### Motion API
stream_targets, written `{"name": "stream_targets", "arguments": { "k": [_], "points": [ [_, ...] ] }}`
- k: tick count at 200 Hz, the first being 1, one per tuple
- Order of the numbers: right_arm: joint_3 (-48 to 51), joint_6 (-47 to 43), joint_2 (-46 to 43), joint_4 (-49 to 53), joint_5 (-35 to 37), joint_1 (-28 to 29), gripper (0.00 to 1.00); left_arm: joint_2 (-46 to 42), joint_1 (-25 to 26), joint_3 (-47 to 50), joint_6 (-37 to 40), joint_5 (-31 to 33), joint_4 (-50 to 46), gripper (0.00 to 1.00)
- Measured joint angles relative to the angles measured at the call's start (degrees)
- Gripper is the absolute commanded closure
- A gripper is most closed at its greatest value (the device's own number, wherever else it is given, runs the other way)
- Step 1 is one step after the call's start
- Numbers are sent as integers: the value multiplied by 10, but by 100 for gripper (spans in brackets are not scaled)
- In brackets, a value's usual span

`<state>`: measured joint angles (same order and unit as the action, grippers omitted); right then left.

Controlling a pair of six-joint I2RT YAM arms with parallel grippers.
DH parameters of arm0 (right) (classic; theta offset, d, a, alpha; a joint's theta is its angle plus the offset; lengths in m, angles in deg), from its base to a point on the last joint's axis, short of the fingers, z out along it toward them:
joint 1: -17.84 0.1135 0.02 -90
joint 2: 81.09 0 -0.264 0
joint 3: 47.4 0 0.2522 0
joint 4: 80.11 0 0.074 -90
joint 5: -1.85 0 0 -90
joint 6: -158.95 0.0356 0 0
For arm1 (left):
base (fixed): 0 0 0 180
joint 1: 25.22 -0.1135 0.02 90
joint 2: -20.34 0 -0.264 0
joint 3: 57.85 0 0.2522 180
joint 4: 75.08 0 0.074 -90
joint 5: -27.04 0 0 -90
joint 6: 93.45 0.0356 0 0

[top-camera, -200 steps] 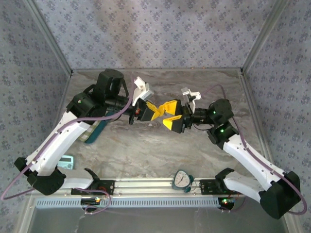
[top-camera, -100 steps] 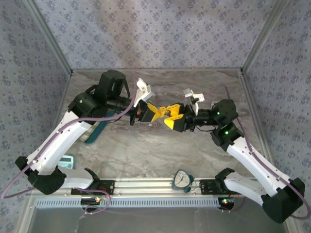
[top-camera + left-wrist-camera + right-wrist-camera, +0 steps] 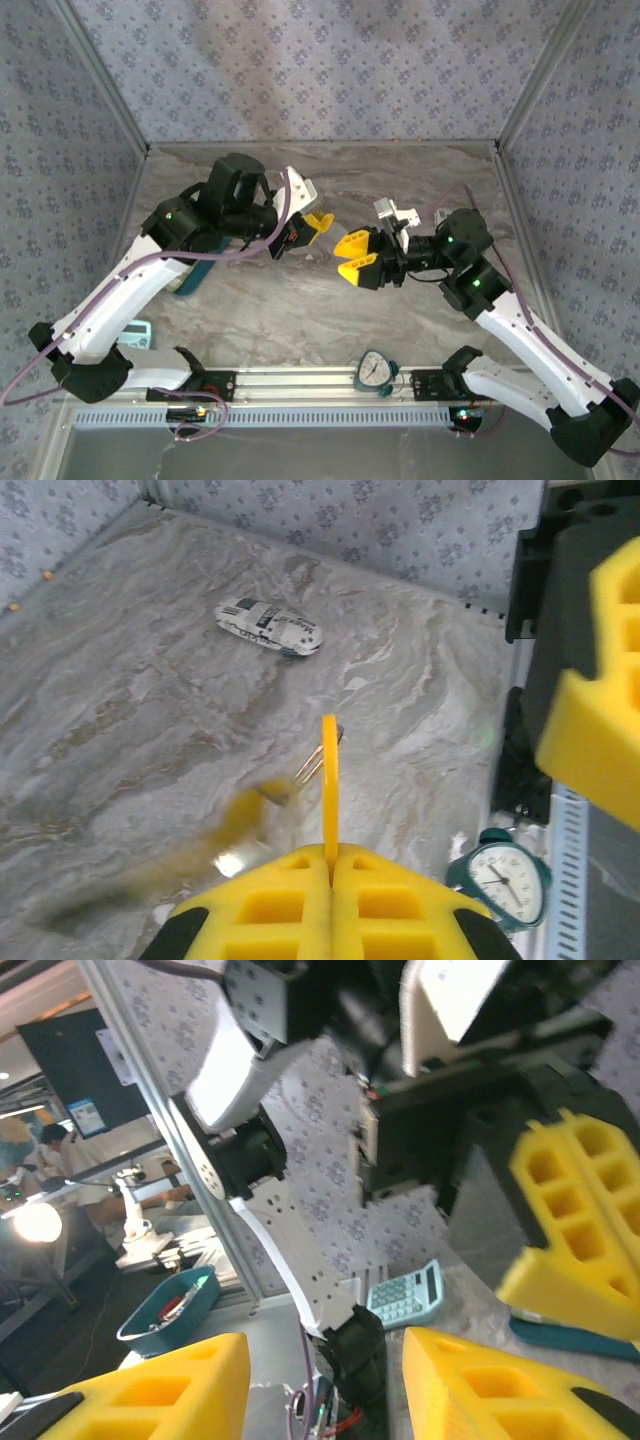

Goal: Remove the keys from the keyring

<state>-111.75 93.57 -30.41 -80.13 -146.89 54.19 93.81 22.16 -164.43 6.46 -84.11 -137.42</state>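
My left gripper [image 3: 331, 852] is shut on a key [image 3: 330, 780], a thin flat yellow piece seen edge-on that sticks straight out of the pads. At its far end sit the metal loops of the keyring [image 3: 312, 765]. A blurred yellow-orange shape [image 3: 235, 825] swings from the ring to the left; I cannot tell whether it is another key. In the top view the left gripper [image 3: 318, 224] hangs above the table's middle. The right gripper [image 3: 358, 258] stands apart to its right, open. Nothing lies between the right gripper's [image 3: 325, 1360] fingers.
A white patterned object [image 3: 268, 626] lies on the marble table [image 3: 300, 310] towards the back. A small clock [image 3: 376, 369] stands at the near rail. A calculator [image 3: 137, 333] sits at the near left, and a teal item [image 3: 190, 280] lies under the left arm.
The right gripper narrowed close against the left gripper's fingers, then drew back to the right and lower. The left gripper turned slightly and keeps its hold. The two grippers now stand apart.
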Motion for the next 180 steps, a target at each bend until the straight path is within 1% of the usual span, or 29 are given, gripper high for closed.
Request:
{"name": "stream_targets", "arguments": {
  "k": [23, 48, 59, 73, 92, 107, 145, 180],
  "points": [
    [0, -16, -3, 22, 22, -6, 51, -5, 10, 0, 22, 30, 4, 100],
    [2, -31, -12, 33, 51, -24, 43, -7, 11, -4, 46, 49, 1, 100],
    [5, -33, -16, 33, 61, -36, 41, -5, 11, -10, 54, 52, -6, 100],
    [14, -31, -21, 27, 68, -51, 35, -2, 11, -22, 63, 54, -15, 100],
    [31, -29, -21, 12, 76, -70, 34, 2, 14, -34, 73, 56, -23, 100],
    [40, -24, -19, 2, 80, -81, 30, 5, 16, -42, 78, 56, -30, 100],
    [46, -10, -5, -37, 82, -90, 30, 10, 19, -50, 85, 50, -37, 100],
    [47, 21, 19, -96, 62, -98, 29, 10, 19, -56, 87, 32, -40, 100]
  ]
}}
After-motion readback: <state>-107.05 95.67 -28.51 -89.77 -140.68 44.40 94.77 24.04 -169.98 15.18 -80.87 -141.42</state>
